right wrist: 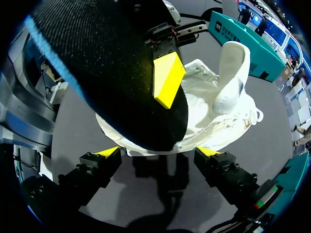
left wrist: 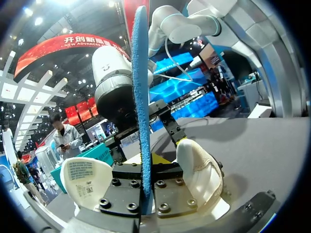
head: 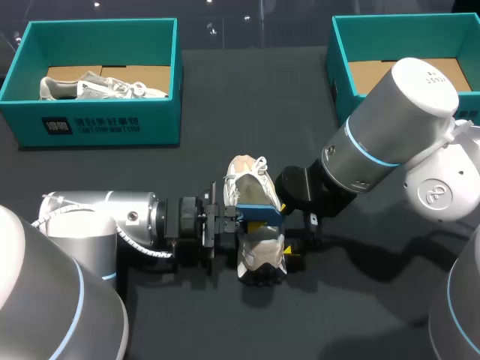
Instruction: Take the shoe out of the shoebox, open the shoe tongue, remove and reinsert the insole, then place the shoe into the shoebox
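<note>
Insole out of the shoe, pinched by the left gripper

The white shoe [head: 259, 262] lies on the dark table [head: 360, 300] near its middle, outside both teal shoeboxes and between the two arms. Its tongue [left wrist: 82, 177] is folded back from the opening. The left gripper [left wrist: 143, 187] is clamped on the blue insole [left wrist: 140, 97], which stands on edge above the shoe, with one yellow fingertip [right wrist: 167, 80] pressed flat against its black underside. The right gripper [right wrist: 159, 153] is spread wide at the shoe's other side – its tips are well apart and hold nothing. The left shoebox [head: 105, 124] at the far side holds a second shoe [head: 97, 88]; the right shoebox [head: 341, 60] is partly hidden behind the right arm.
</note>
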Controlling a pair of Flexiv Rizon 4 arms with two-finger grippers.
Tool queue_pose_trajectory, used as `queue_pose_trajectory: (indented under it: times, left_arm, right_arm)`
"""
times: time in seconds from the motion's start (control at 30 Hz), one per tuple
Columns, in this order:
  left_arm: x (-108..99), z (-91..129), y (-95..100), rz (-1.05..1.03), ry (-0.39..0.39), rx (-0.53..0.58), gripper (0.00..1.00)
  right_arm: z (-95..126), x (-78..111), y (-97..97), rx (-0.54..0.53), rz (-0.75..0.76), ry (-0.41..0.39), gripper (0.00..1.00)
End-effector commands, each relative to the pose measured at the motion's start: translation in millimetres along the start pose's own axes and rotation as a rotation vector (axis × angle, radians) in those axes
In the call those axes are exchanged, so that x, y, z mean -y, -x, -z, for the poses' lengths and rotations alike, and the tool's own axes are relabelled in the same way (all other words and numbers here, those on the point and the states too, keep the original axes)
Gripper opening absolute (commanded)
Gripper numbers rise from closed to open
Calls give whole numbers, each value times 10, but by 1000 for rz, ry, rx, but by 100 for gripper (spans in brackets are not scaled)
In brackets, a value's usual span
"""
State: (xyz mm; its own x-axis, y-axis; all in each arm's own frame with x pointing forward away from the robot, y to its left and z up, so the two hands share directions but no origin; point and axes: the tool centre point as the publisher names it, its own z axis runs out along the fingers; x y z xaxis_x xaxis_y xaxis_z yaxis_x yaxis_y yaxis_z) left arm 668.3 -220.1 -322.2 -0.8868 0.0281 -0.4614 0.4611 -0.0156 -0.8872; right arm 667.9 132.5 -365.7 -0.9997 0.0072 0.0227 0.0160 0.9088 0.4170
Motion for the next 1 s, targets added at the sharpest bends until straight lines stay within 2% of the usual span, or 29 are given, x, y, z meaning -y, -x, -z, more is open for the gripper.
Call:
queue_pose_trajectory:
  times: [0.03,0.63,0.97,1.0]
  left_arm:
    - [-75,15,27,-5,-6,-13,0]
    - [-212,36,25,-76,21,-43,0]
    - [-180,53,23,-39,24,-26,0]
    - [-163,52,22,-35,21,-25,6]
  right_arm:
    - [-6,0,-12,2,0,0,100]
    - [-6,0,-12,2,0,0,100]
    - [-6,0,-12,2,0,0,100]
    - [-6,0,-12,2,0,0,100]
